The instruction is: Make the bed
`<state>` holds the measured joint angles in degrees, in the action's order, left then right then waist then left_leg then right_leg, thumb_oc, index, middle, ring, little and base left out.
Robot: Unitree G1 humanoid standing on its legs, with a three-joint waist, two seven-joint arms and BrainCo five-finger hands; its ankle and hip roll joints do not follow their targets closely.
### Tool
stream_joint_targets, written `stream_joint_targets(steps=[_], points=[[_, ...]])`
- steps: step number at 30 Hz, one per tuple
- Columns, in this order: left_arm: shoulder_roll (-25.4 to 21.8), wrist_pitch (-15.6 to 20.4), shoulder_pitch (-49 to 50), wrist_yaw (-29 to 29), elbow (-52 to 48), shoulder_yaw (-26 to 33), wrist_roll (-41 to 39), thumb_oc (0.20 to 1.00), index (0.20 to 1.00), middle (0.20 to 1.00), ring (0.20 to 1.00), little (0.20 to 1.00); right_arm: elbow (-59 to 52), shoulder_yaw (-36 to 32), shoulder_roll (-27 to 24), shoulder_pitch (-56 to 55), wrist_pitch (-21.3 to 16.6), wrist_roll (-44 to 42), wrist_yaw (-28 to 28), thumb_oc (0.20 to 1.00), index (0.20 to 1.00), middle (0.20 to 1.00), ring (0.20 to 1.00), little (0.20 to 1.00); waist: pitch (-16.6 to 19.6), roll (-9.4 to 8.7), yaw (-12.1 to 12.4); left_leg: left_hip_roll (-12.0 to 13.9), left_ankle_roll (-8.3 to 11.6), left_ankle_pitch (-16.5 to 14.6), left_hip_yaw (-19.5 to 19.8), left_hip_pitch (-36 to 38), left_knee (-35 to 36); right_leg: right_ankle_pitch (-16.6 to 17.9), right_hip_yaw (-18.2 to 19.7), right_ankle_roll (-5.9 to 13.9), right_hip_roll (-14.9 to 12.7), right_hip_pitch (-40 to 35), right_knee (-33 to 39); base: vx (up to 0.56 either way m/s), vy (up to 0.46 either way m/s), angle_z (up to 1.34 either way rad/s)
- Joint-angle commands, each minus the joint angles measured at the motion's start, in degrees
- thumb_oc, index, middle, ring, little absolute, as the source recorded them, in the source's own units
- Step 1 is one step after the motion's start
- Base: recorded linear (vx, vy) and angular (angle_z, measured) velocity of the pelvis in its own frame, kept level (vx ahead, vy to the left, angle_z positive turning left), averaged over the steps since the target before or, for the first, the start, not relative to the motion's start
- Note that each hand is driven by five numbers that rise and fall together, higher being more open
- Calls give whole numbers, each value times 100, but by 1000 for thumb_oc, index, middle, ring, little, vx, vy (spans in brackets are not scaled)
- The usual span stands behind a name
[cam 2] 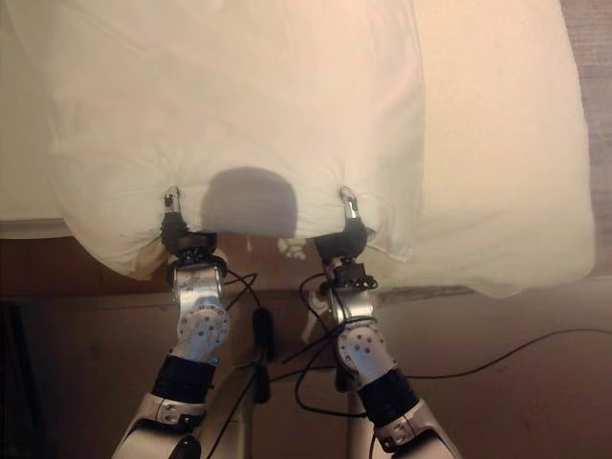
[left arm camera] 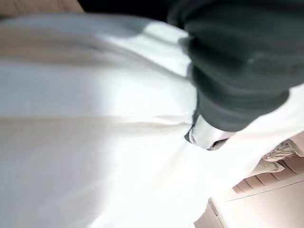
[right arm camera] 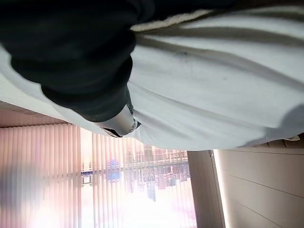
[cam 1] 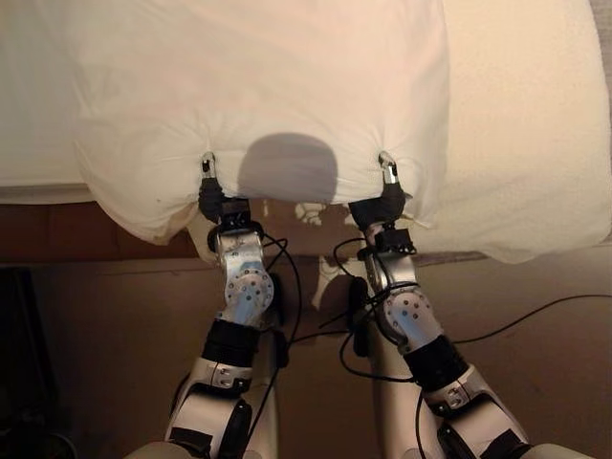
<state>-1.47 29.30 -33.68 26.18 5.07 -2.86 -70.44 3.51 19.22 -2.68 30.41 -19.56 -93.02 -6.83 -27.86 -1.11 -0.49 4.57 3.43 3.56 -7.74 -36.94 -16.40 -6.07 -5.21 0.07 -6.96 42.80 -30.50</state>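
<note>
Left eye view: a white pillow lies on the bed, its near edge overhanging the bed's side at 6 o'clock. The left hand and right hand each pinch that edge, the cloth puckering round the fingers.

Right eye view: the same two grips, well apart.

Left wrist view: fingers buried in cloth.

Right wrist view: likewise.

Risk: both grips look shallow, so an uneven pull could slip one corner free and the pillow would swing or slide off.
</note>
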Motion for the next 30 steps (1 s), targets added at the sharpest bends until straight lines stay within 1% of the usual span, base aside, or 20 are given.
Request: stream_joint_targets(steps=[1,8,9,10,11,12,13,14,15,16,17,19,21,22,23,25,27,28,29,30], points=[[-349,853,381,102,-46,1375,337,200,200,200,200,200,-1056,-698,-235,-629,-389,298,-209,200,200,200,200,200,553,439,-168,-183,-37,-93,124,161,217,368,7,603,98,-349,740,27,-68,-2],[-201,696,967,50,-124,1376,407,200,200,200,200,200,-550,-1019,-436,-858,-520,806,354,200,200,200,200,200,539,530,-141,-121,124,69,249,678,210,144,-91,462,169,-1076,863,27,-131,1],[-187,673,1022,34,-63,1393,540,200,200,200,200,200,-315,-1100,-533,-913,-570,1053,527,200,200,200,200,200,407,390,-31,-275,292,121,622,696,-281,53,-54,385,195,-1333,882,-15,-67,9],[-188,673,1015,37,-64,1391,544,200,200,200,200,200,-316,-1105,-531,-905,-569,1059,534,200,200,200,200,200,397,395,-34,-274,292,145,630,682,-286,77,-61,379,197,-1328,890,20,-130,7],[-185,683,1113,-29,-26,1500,640,200,200,200,200,200,-105,-1168,-630,-1036,-570,1176,598,200,200,200,200,200,371,222,16,-333,307,67,965,812,-408,-29,-36,330,181,-1524,862,-4,-64,0],[-187,683,1114,-29,-28,1500,640,200,200,200,200,200,-102,-1168,-628,-1034,-570,1175,595,200,200,200,200,200,370,222,10,-334,306,95,971,804,-397,-6,-42,326,180,-1518,871,51,-67,2],[-277,689,1215,-84,-25,1541,703,200,200,200,200,200,90,-1209,-796,-1131,-551,1437,744,200,200,200,200,200,402,29,-39,289,237,210,987,1029,-232,-117,33,330,119,-1619,818,19,-5,9],[-278,689,1216,-83,-29,1540,703,200,200,200,200,200,89,-1210,-793,-1128,-550,1442,749,200,200,200,200,200,401,26,-27,296,238,243,977,1034,-203,-86,42,324,127,-1613,837,99,133,19],[-404,742,1255,15,-27,1588,899,200,200,200,200,200,319,-1245,-839,-1197,-561,1691,925,200,200,200,200,200,479,-70,65,797,312,633,1358,1361,634,-156,200,437,145,-1568,747,47,130,13],[-404,741,1254,25,-33,1585,908,200,200,200,200,200,320,-1247,-836,-1194,-561,1693,926,200,200,200,200,200,485,-71,74,809,319,690,1351,1372,697,-128,204,428,156,-1550,755,96,389,-17],[-481,798,1222,95,62,1664,960,200,200,200,200,200,429,-1341,-834,-1219,-677,1703,1012,200,200,200,200,200,533,-49,113,1159,516,1054,1527,1555,1454,-204,382,551,137,-1428,479,53,368,-25],[-550,802,1234,12,146,1691,915,200,200,200,200,200,600,-1461,-895,-1248,-673,1686,997,200,200,200,200,200,609,-29,179,1246,599,1112,1613,1729,1877,-243,510,679,66,-1293,305,52,502,-17],[-571,818,1285,-86,139,1689,870,200,200,200,200,200,616,-1514,-894,-1300,-658,1664,947,200,200,200,200,200,624,-23,207,1171,567,930,1659,1741,1670,-206,580,731,17,-1244,268,2,413,-29],[-557,809,1245,-211,244,1595,727,200,200,200,200,200,722,-1702,-918,-1388,-736,1700,903,200,200,200,200,200,556,-60,83,907,407,236,1217,1523,955,55,548,1001,-418,-1371,401,22,634,-20],[-546,838,1274,-324,266,1511,662,200,200,200,200,200,785,-1757,-885,-1418,-730,1629,880,200,200,200,200,200,546,-109,69,581,317,-267,1195,1406,338,410,618,1212,-699,-1525,721,36,835,9],[-593,852,1248,-436,283,1389,582,200,200,200,200,200,828,-1918,-794,-1511,-764,1453,825,200,200,200,200,200,515,-162,23,215,235,-595,1092,1116,-314,1083,751,1292,-980,-1692,1219,62,667,35],[-591,821,1406,-537,295,1347,499,200,200,200,200,200,1008,-2024,-607,-1483,-832,1289,789,200,200,200,200,200,538,-99,27,-11,-16,-1047,929,1058,-672,2213,630,1353,-1428,-1981,2097,92,746,8],[-544,823,1514,-612,293,1363,460,200,200,200,200,200,1015,-2035,-496,-1445,-841,1173,712,200,200,200,200,200,527,-20,92,-65,-89,-1156,746,1098,-717,2817,331,1415,-1722,-1925,2517,78,790,-50],[-517,712,1634,-665,293,1300,554,200,200,200,200,200,1130,-2043,-487,-1471,-762,1141,619,200,200,200,200,200,573,21,161,-125,-157,-1187,607,1093,-804,2726,-111,1354,-1837,-2069,2798,45,549,-89],[-516,711,1636,-663,291,1300,556,200,200,200,200,200,1133,-2043,-488,-1471,-762,1138,616,200,200,200,200,200,577,21,151,-132,-159,-1183,615,1087,-804,2733,-123,1356,-1843,-2077,2810,61,651,-114]])
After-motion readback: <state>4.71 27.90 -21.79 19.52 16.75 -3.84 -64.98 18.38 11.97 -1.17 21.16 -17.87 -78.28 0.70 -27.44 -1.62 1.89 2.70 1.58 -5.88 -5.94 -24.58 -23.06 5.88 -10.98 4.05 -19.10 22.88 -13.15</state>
